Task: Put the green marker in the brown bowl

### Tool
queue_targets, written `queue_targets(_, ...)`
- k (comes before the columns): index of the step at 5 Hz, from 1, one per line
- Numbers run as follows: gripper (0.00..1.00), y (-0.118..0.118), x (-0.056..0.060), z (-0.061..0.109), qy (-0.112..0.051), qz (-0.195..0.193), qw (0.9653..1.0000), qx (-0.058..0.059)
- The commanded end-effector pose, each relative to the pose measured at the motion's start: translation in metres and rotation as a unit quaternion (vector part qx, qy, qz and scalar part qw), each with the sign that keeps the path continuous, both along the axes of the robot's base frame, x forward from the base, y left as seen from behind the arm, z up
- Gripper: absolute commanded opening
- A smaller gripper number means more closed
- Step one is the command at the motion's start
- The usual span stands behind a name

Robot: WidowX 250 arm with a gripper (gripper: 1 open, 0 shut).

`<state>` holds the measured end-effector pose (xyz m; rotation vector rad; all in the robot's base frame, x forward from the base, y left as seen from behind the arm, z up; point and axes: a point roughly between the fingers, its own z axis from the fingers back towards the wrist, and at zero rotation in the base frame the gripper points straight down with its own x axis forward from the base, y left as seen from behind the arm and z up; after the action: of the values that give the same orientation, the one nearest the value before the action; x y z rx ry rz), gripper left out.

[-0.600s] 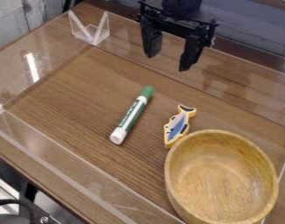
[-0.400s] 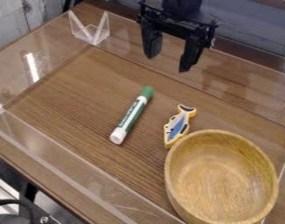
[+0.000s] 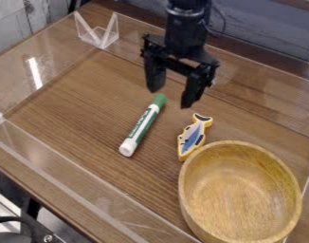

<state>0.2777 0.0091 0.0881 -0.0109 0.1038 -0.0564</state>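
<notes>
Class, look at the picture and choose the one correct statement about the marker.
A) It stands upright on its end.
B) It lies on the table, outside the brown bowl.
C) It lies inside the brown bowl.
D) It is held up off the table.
B: the green marker lies flat on the wooden table, apart from the brown bowl.

You've got a brown wood tabletop [image 3: 68, 123] w/ visible grain, its edge running diagonally at lower L, dark area beyond it. Behind the top edge you'll see more brown wood-toned surface [image 3: 278, 28]; light's soft, w/ a pale sheen on the tabletop's L side.
</notes>
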Motion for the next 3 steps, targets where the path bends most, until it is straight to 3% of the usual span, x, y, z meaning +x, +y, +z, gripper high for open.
queue_targets(1, 1.00, 0.008, 0.003, 0.013, -0.046, -0.018, 0.9988, -0.001)
queue_targets(3, 1.00, 0.012, 0.001, 0.000, -0.050, -0.044, 0.9978, -0.006)
